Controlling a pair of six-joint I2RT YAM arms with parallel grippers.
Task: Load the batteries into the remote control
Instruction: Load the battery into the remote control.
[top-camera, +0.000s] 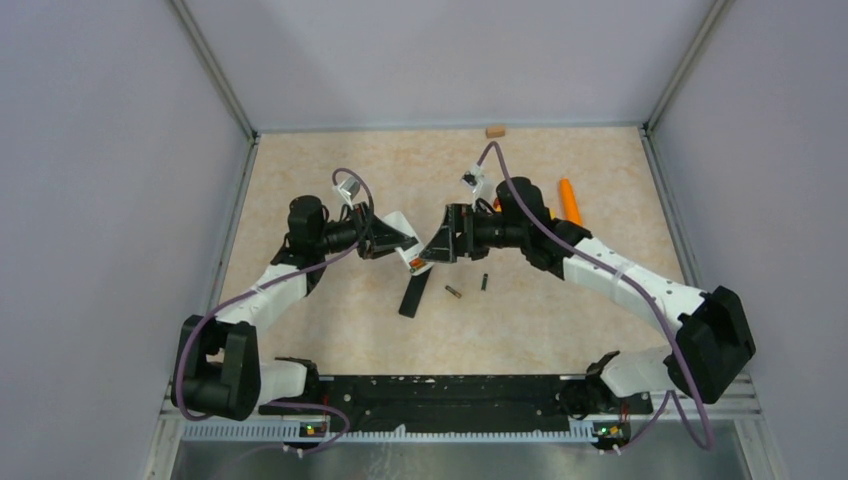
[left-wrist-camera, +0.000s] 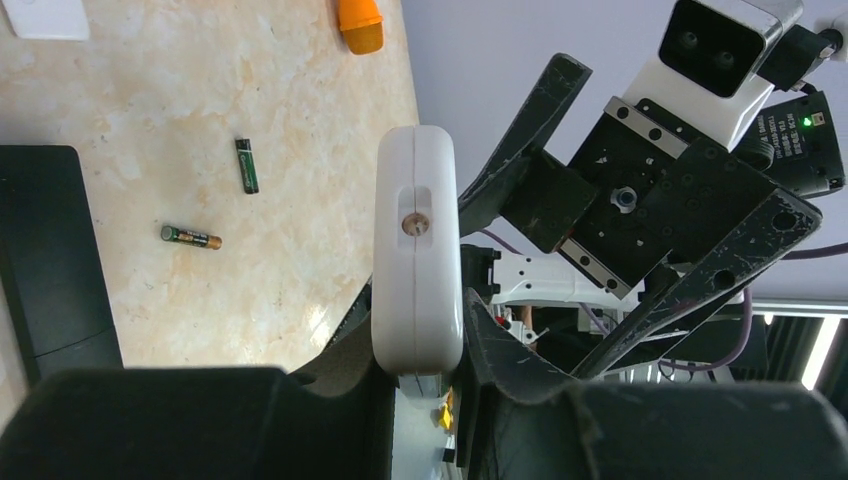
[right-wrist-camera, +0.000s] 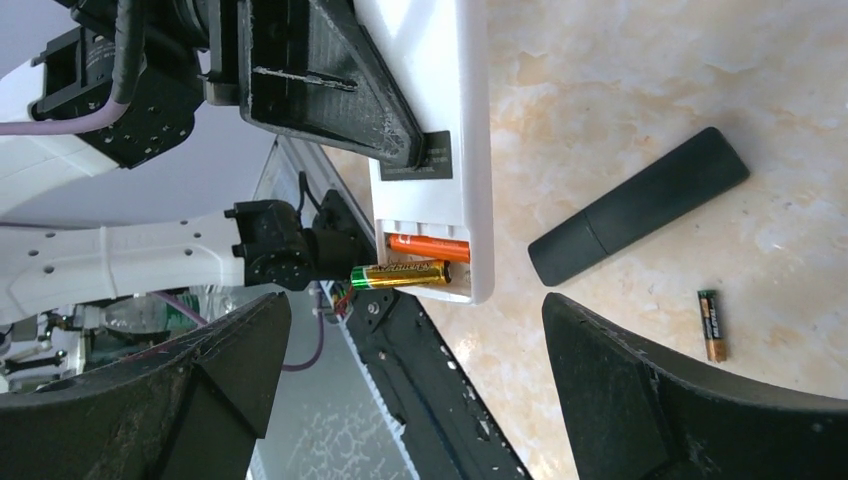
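My left gripper (top-camera: 392, 240) (left-wrist-camera: 417, 345) is shut on the white remote control (top-camera: 408, 252) (left-wrist-camera: 417, 250) and holds it above the table. The remote's open compartment (right-wrist-camera: 432, 262) shows a gold and green battery (right-wrist-camera: 400, 274) lying partly in it, one end sticking out, beside an orange part (right-wrist-camera: 430, 245). Two more batteries (top-camera: 453, 292) (top-camera: 485, 282) (left-wrist-camera: 191, 237) (left-wrist-camera: 246, 165) lie loose on the table. My right gripper (top-camera: 442, 243) (right-wrist-camera: 417, 300) stands open facing the remote's end, with nothing between its fingers.
A slim black bar (top-camera: 410, 298) (right-wrist-camera: 640, 205) (left-wrist-camera: 50, 260) lies on the table below the remote. An orange carrot-shaped cone (top-camera: 569, 200) (left-wrist-camera: 360, 22) lies at the back right. A small wooden block (top-camera: 495, 131) sits by the back wall.
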